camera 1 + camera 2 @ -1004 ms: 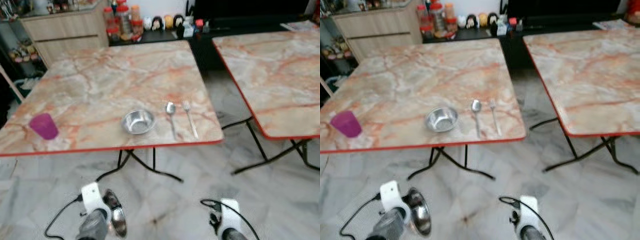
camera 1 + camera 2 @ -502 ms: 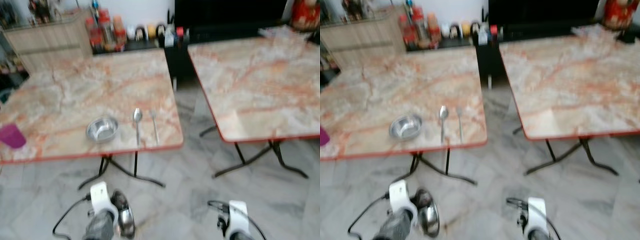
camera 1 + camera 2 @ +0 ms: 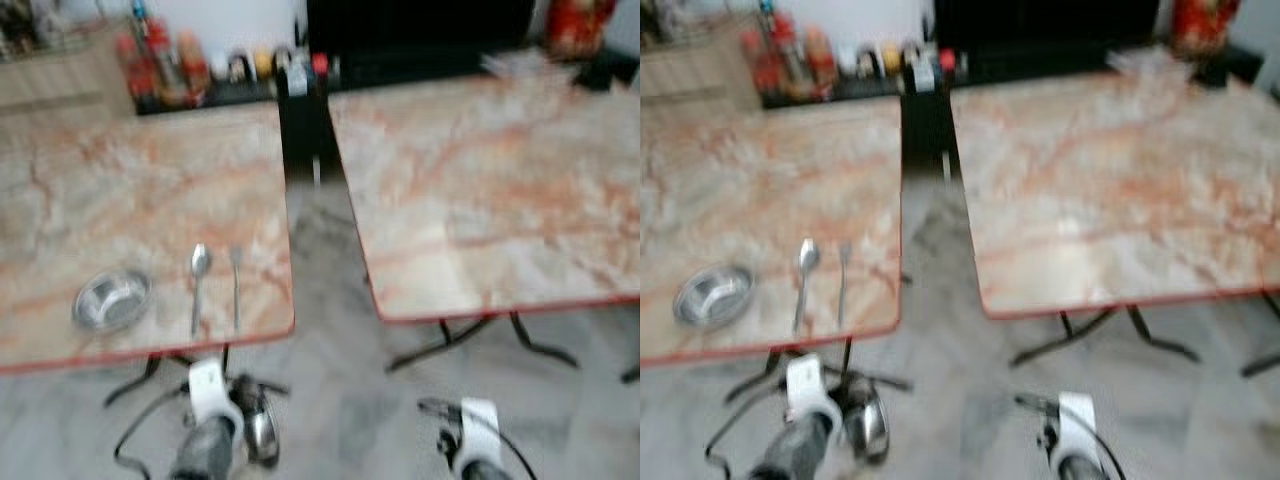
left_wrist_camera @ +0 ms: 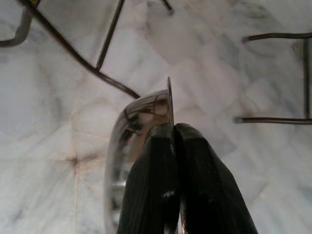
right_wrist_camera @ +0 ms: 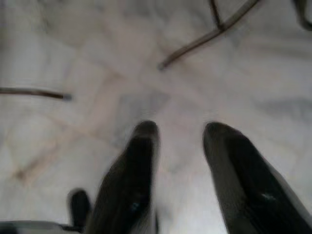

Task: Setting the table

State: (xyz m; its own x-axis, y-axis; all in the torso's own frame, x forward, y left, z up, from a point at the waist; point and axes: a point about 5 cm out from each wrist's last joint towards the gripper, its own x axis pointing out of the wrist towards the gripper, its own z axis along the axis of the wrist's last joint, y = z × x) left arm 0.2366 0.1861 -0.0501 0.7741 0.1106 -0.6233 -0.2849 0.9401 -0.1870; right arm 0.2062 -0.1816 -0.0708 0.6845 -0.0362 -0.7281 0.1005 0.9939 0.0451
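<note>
Carrying a shiny steel bowl (image 4: 139, 146) by its rim, the left pincer (image 4: 174, 127) pinches tight, low in frame; right pincer (image 5: 178, 146) hangs spread wide, empty.

One place is laid on the marble-patterned, red-edged desk (image 3: 150, 190) at left: another steel bowl (image 3: 110, 299), spoon (image 3: 198, 285), fork (image 3: 236, 285).

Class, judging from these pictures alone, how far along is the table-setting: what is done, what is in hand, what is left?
Done: on the left table one place is laid with a metal bowl, spoon and fork. In hand: the left claw is shut on a second metal bowl's rim, high above the floor. The right claw is open and holds nothing. Left: the right table looks bare near its front.
</note>
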